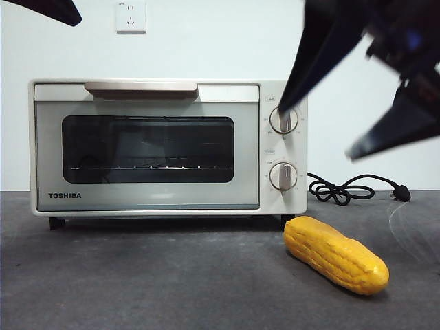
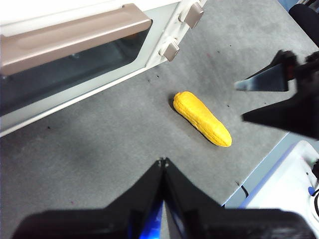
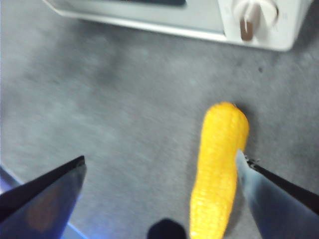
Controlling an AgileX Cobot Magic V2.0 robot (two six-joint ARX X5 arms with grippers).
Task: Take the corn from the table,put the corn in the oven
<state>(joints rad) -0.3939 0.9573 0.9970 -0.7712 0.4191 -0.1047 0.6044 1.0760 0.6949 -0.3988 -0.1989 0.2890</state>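
Observation:
The corn lies on the table, in front of the oven's right corner and pointing away from it at a slant. The oven door is closed. My right gripper hangs open above the corn, well clear of it. Its wrist view shows the corn close to one wide-spread jaw of the right gripper. My left gripper is shut on nothing, high up to the left of the corn, facing the oven. It shows only as a black tip in the front view.
The oven's black cord lies coiled on the table behind the corn, to the right of the oven. A wall socket sits above the oven. The table edge and a white object lie on the near side of the corn.

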